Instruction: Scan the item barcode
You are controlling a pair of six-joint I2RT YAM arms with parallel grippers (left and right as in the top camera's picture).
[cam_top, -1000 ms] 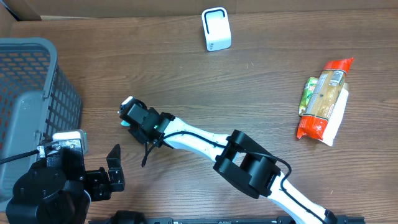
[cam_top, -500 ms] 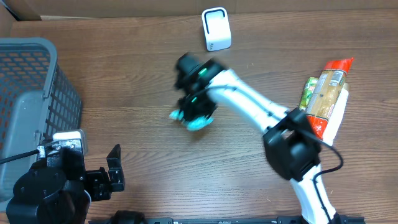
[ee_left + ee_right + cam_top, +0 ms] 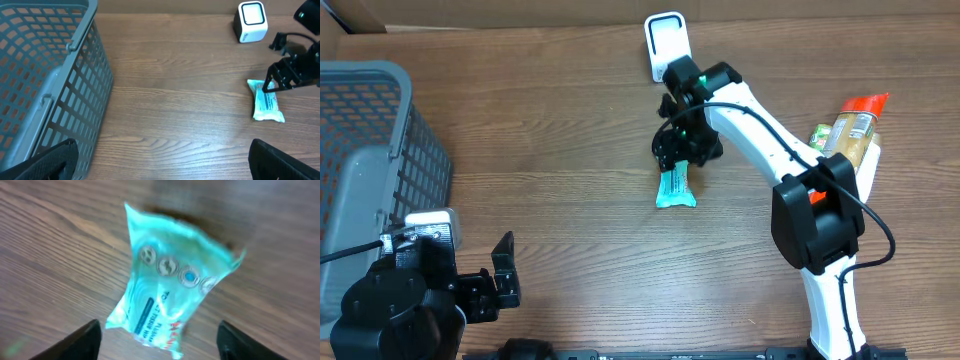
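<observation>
Just off the right jaws, parted and empty, lies the teal packet (image 3: 675, 189).

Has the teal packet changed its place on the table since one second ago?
Yes. In the overhead view the teal packet has gone to the right, away from the grey basket, and now lies near the white scanner.

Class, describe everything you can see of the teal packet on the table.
The teal packet is a soft, glossy plastic pillow pack with crimped ends, a row of round icons and printed text. It lies flat on the wooden table, near the white scanner, with the right gripper open over its upper end.
</observation>
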